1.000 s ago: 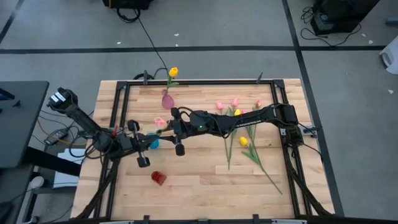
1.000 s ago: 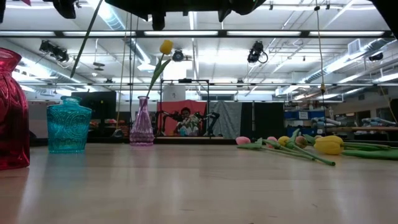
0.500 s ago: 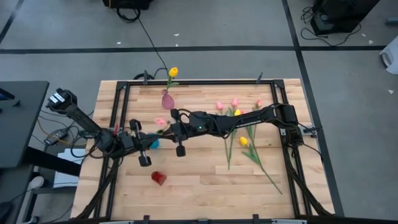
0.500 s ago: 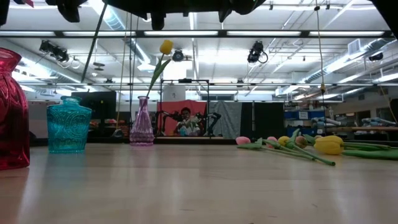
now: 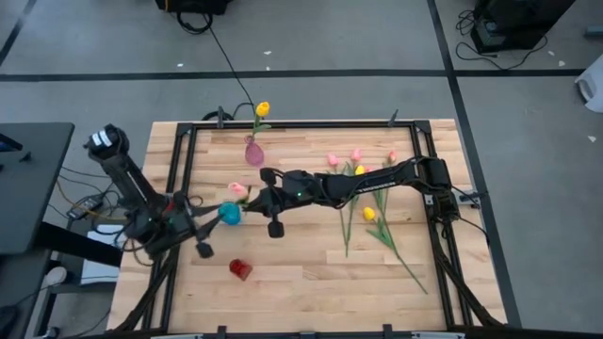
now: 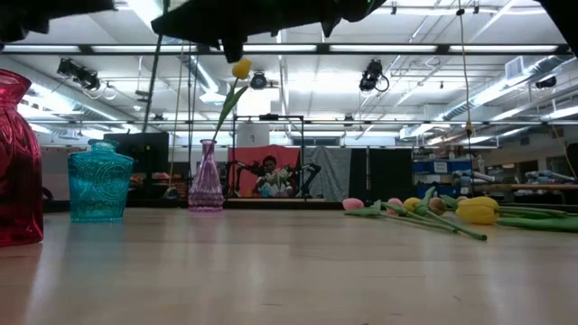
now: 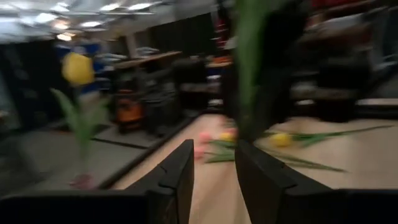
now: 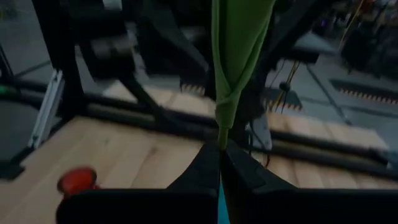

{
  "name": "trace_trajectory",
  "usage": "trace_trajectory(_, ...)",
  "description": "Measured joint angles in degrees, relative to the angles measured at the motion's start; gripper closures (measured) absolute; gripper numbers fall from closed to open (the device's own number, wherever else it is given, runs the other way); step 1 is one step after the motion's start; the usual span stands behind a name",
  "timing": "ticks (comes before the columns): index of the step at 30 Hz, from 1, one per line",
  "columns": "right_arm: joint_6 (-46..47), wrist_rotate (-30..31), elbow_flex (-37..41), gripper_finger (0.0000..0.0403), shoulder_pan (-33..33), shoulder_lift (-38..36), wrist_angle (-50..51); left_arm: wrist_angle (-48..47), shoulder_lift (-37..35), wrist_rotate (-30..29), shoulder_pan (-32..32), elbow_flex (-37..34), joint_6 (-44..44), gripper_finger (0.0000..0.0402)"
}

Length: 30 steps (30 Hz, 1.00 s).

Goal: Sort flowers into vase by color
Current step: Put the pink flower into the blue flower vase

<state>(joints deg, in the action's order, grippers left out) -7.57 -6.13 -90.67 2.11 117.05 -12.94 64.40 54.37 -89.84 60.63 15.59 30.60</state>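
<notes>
My right gripper (image 5: 261, 200) is shut on a pink tulip, whose head (image 5: 237, 189) shows above the teal vase (image 5: 229, 214). In the low view its thin stem (image 6: 150, 90) slants down from the arm toward the teal vase (image 6: 99, 185). My left gripper (image 5: 201, 226) is open and empty, left of the teal vase. In the left wrist view its fingers (image 7: 214, 165) are apart. A purple vase (image 5: 254, 151) at the far side holds a yellow tulip (image 5: 263, 109). A red vase (image 5: 240, 269) stands nearer. Several pink and yellow tulips (image 5: 363, 188) lie on the right half. My right gripper pinches the tulip's green stem and leaf (image 8: 219, 138) between its two shut fingertips. The tulip is lifted clear of the table. Its stem runs on past the fingers and hangs steeply below the arm in the low view.
A black frame (image 5: 184, 169) borders the work area. The loose tulips (image 6: 424, 209) lie flat on the wood at the right. The red vase (image 6: 18, 158) stands close to the low camera. A person shows far behind the table (image 6: 268, 171).
My left gripper has drawn back from the teal vase toward the table's left and near edges, leaving the vase standing free. The stem held by my right gripper has swung more upright, and its pink head has shifted slightly toward the teal vase.
</notes>
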Motion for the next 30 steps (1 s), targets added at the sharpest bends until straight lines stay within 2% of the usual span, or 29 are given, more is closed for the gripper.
trace_trajectory(5,0.02,0.04,0.02,0.0389,0.0,-1.2,5.38,0.11,0.02,-0.2,4.5,0.5,-4.07,0.0278)
trace_trajectory(12,-2.52,0.04,0.02,0.0389,-0.32,-6.67,9.96,0.32,0.0,-0.04,3.57,2.99,-5.37,0.0283)
trace_trajectory(17,-3.14,-0.51,0.02,0.0388,-2.09,-10.61,13.21,-2.51,0.0,0.1,2.11,9.86,1.51,0.0295)
trace_trajectory(22,-2.52,-4.07,0.0,0.0388,-5.03,-11.43,15.26,-7.31,0.0,-0.27,-0.7,16.95,5.57,0.0298)
trace_trajectory(25,-2.44,-5.27,0.02,0.0388,-6.46,-11.96,16.36,-13.12,0.0,-0.12,-1.89,22.07,6.98,0.0298)
trace_trajectory(30,-1.05,-9.26,0.02,0.0388,-8.11,-11.96,16.96,-24.8,0.02,4.72,-3.58,31.31,8.23,0.0299)
